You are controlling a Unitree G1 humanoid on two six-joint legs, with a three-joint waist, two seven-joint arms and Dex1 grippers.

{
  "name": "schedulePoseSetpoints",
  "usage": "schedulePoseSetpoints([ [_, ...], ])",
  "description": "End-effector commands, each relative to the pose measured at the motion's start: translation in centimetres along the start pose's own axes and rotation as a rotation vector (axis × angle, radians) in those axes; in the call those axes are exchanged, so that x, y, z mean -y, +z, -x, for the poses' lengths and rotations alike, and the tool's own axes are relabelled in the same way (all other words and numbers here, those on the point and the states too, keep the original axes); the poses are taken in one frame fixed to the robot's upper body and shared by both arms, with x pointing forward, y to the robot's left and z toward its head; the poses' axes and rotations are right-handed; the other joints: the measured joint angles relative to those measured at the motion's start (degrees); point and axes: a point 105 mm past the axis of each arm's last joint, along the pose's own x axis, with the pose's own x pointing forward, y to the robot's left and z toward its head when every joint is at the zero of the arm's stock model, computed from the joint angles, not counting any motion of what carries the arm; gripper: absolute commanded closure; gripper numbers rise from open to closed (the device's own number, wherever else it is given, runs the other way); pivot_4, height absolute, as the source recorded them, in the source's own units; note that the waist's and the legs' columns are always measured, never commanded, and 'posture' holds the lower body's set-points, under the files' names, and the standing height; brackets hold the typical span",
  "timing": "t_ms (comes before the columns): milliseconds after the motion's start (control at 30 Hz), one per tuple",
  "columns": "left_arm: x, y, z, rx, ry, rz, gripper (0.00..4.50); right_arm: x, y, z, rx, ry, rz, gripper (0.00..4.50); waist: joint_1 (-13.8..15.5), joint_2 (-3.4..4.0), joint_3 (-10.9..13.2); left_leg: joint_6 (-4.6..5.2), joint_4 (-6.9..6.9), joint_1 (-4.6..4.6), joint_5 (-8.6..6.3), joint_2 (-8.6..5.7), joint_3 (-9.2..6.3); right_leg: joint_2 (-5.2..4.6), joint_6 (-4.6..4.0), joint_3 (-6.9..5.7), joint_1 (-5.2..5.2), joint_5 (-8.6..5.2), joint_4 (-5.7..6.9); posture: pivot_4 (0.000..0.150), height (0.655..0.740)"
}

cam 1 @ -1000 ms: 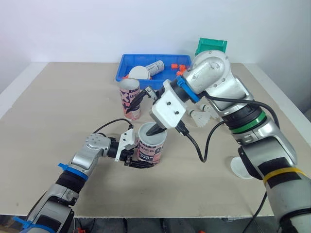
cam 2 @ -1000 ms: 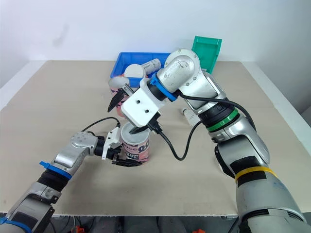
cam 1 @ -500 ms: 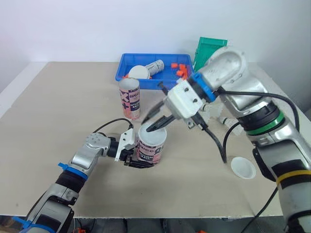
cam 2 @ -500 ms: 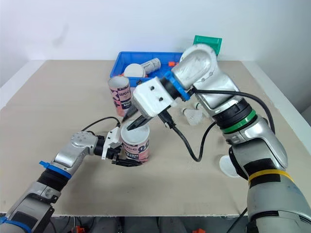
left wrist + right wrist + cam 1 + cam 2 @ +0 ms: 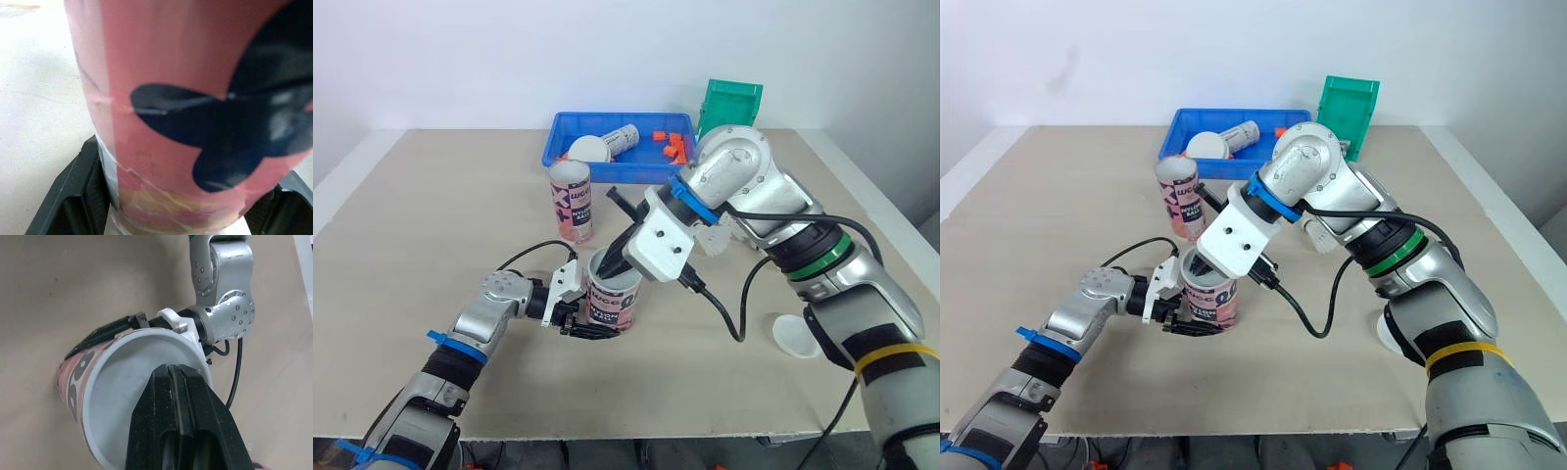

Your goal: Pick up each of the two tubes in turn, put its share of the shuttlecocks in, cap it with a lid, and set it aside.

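Tube (image 5: 612,294): upright on table (image 5: 431,225), mouth open, clasped near its base by left gripper (image 5: 588,321) (a black finger (image 5: 80,196) is seen at each side). Right gripper (image 5: 172,371): fingers pressed together, tips lowered into the tube's mouth. Second tube (image 5: 571,201): stood apart, just before blue tray (image 5: 556,149). Lid (image 5: 795,335): laid flat, well apart.

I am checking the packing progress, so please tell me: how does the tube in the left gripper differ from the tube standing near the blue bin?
The front tube is clamped by the left gripper; the rear tube stands free. The right gripper has its shut fingers inside the front tube's open mouth; nothing touches the rear tube. Both are upright and uncapped, with pink printed sides.
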Motion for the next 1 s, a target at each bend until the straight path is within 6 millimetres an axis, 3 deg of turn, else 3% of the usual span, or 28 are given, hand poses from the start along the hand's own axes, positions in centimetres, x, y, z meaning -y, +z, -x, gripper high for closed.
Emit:
schedulePoseSetpoints([
  [33,0.5,-3.5,1.1,-0.146,0.021,0.088,1.51,-0.5,-0.1,-0.2,0.073,0.034,-0.116,4.39,-0.13,-0.08,-0.03,-0.01,0.00,0.04,-0.01,0.00,-0.01,-0.01,-0.01,0.02,-0.06,0.01,0.00,0.150,0.7038],
  [100,0.5,-3.6,1.1,-0.146,0.021,0.087,1.51,0.7,1.0,1.3,0.147,-0.036,-0.145,4.39,-0.13,-0.09,-0.02,-0.02,0.00,-0.07,-0.01,0.00,0.02,-0.05,-0.07,0.07,-0.05,0.06,0.00,0.150,0.7038],
  [200,0.6,-3.6,1.1,-0.145,0.020,0.086,1.51,0.9,1.0,3.1,0.163,-0.094,-0.187,4.39,-0.06,-0.09,-0.01,-0.03,-0.04,-0.21,-0.02,-0.01,0.03,-0.04,-0.05,0.06,-0.17,0.06,0.00,0.150,0.7038],
  [467,0.7,-3.6,0.9,-0.144,0.008,0.086,1.51,-1.2,1.3,8.7,0.250,-0.337,-0.371,1.93,0.38,-0.11,0.00,-0.03,-0.06,-0.48,-0.22,-0.03,0.00,-0.03,0.05,0.05,-0.26,-0.24,-0.06,0.150,0.7038],
  [500,0.7,-3.6,0.9,-0.142,0.009,0.086,1.51,-1.4,1.5,9.0,0.262,-0.357,-0.389,1.74,0.37,-0.11,0.00,-0.01,-0.06,-0.47,-0.24,-0.03,0.01,-0.03,0.05,0.06,-0.26,-0.24,-0.05,0.150,0.7038],
  [633,0.5,-2.9,0.8,-0.106,0.011,0.087,1.51,-3.3,1.1,9.3,0.271,-0.457,-0.511,0.06,0.45,-0.11,0.02,0.01,-0.04,-0.42,-0.25,-0.03,-0.05,0.01,0.05,0.06,-0.21,-0.23,-0.05,0.150,0.7038],
  [767,0.7,-1.9,0.7,-0.046,-0.001,0.089,1.51,-6.1,0.4,8.2,0.268,-0.564,-0.676,0.06,0.46,-0.12,0.04,-0.02,0.03,-0.47,-0.27,-0.04,0.00,-0.02,0.10,0.10,-0.25,-0.22,-0.06,0.150,0.7038],
  [1000,0.2,-0.4,1.1,0.023,0.018,0.072,1.51,-7.8,0.4,5.8,0.256,-0.666,-0.834,0.06,0.44,0.06,0.27,-0.15,0.03,-0.63,-0.36,-0.04,-0.07,0.10,0.20,0.18,-0.36,-0.29,-0.07,0.150,0.7038],
])
